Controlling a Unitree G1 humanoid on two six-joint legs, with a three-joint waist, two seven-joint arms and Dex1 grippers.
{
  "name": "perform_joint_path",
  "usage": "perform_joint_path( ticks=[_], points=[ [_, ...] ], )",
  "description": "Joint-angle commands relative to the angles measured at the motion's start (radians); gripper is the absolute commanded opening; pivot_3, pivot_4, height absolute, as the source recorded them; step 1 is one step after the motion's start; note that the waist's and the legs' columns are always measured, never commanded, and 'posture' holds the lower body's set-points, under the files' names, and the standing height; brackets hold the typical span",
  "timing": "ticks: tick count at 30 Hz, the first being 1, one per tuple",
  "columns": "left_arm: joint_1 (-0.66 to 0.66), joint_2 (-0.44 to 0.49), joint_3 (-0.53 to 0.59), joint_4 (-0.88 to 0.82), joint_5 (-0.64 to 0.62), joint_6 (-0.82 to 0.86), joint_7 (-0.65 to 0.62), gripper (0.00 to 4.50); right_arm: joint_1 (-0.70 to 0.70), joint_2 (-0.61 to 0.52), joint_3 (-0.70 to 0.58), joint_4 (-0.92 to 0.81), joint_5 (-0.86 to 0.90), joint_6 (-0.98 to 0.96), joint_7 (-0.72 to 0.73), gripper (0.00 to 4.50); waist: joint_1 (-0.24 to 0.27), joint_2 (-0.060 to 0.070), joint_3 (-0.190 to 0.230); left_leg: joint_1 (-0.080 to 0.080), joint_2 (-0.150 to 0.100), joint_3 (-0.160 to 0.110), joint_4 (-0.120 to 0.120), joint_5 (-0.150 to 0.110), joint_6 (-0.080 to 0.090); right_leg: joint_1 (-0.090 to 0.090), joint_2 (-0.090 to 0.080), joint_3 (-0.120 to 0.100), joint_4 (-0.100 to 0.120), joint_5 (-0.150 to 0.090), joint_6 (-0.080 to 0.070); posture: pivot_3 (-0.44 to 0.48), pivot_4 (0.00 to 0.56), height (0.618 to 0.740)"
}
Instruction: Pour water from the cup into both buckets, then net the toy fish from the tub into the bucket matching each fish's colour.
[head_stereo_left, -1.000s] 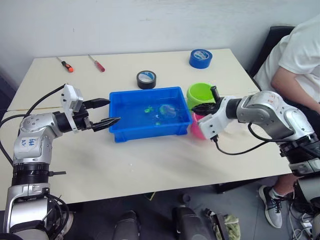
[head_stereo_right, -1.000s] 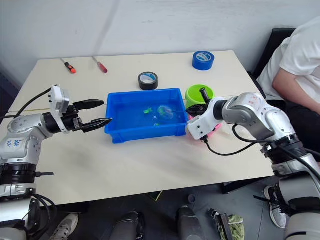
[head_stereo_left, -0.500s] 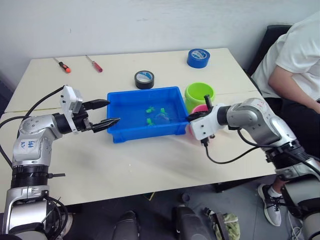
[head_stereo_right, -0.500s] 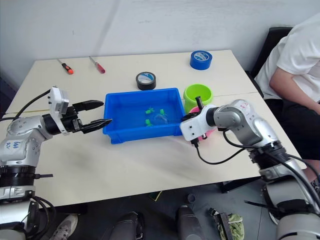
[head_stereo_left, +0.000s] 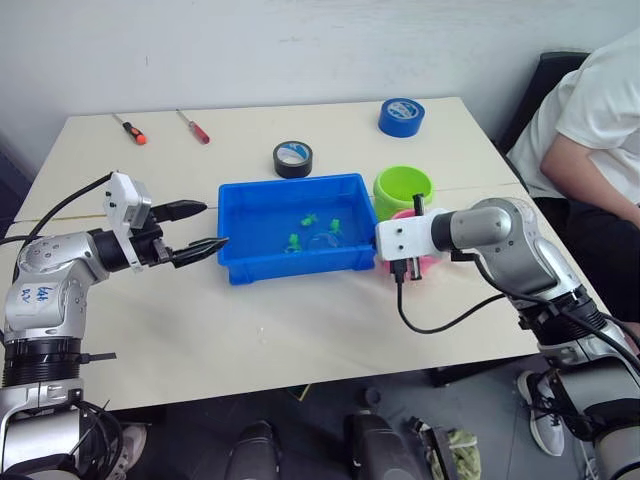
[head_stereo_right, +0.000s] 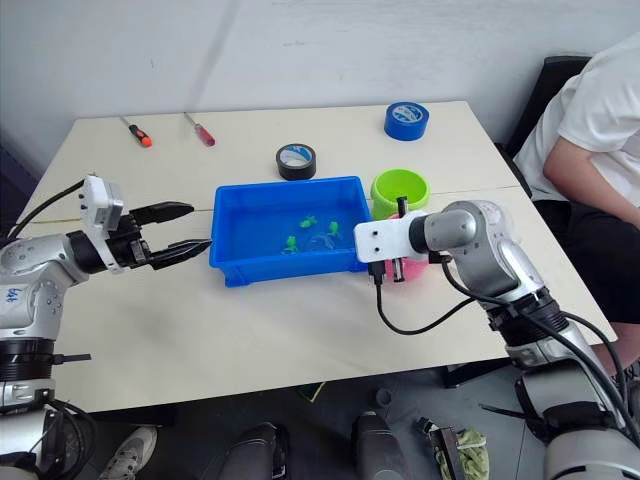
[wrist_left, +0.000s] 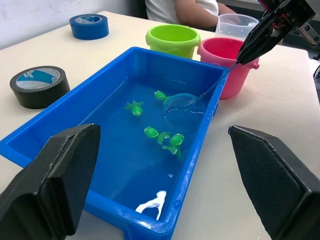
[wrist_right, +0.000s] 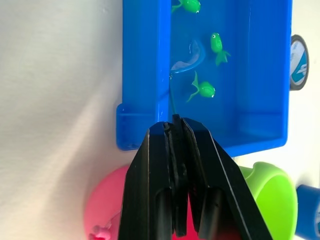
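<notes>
Left gripper: jaws spread, empty, level with the tub's left end; moved slightly away from the tub.
Right gripper: fingers pressed together on the thin net handle.
Change: net hoop had dropped back into the water; next scoop was likely.
Tub: shallow bright blue plastic tub, rimmed, glossy.
Fish: small green plastic toy fish afloat inside.
Buckets: smooth round pink bucket and lime green bucket just beyond; clear cup behind.
</notes>
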Motion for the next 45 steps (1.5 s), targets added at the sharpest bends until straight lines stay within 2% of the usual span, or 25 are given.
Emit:
perform_joint_path(
  ticks=[1, 6, 18, 27, 34, 45],
  points=[
    [-0.004, 0.017, 0.03, -0.031, -0.019, -0.001, 0.007, 4.47, -0.021, -0.013, -0.024, -0.054, 0.049, 0.089, 0.059, 0.0, 0.0, 0.0, 0.0, 0.0, 0.0, 0.0, 0.0, 0.0, 0.0, 0.0, 0.0, 0.0, 0.0, 0.0, 0.0, 0.0, 0.15, 0.731],
    [-0.001, 0.015, 0.029, -0.035, -0.02, -0.002, 0.013, 4.47, -0.045, 0.001, -0.024, -0.064, 0.088, 0.212, 0.079, 0.0, 0.0, 0.0, 0.0, 0.0, 0.0, 0.0, 0.0, -0.001, 0.0, 0.0, 0.0, 0.0, -0.001, 0.0, 0.0, 0.0, 0.15, 0.731],
    [0.016, 0.017, 0.035, -0.053, -0.028, 0.004, 0.018, 4.47, -0.123, 0.022, -0.071, -0.041, 0.147, 0.248, -0.001, 0.0, -0.001, 0.0, 0.0, -0.001, 0.0, 0.0, -0.001, -0.002, 0.0, -0.001, 0.0, 0.0, -0.002, 0.0, -0.001, 0.0, 0.15, 0.731],
    [-0.004, 0.011, 0.021, -0.041, -0.024, 0.0, 0.016, 4.47, -0.167, 0.005, -0.071, 0.085, 0.09, 0.156, -0.118, 0.0, -0.002, 0.0, 0.0, -0.001, 0.0, 0.001, -0.002, -0.002, -0.001, -0.001, 0.0, 0.0, -0.003, -0.001, -0.001, 0.0, 0.15, 0.731],
    [-0.008, 0.013, 0.02, -0.042, -0.024, 0.002, 0.011, 4.47, -0.167, -0.026, -0.033, 0.178, -0.018, 0.0, -0.202, 0.0, -0.004, 0.0, 0.0, -0.001, 0.0, 0.001, -0.004, -0.002, -0.001, -0.002, 0.0, 0.0, -0.004, -0.001, -0.001, 0.0, 0.15, 0.731],
    [-0.003, 0.013, 0.023, -0.049, -0.027, 0.01, 0.011, 4.47, -0.135, -0.088, -0.014, 0.148, -0.06, -0.109, -0.118, 0.0, -0.003, 0.0, 0.0, -0.001, 0.0, 0.002, -0.006, -0.002, -0.001, -0.002, 0.0, 0.001, -0.005, -0.001, -0.001, 0.0, 0.15, 0.731]
  ],
)
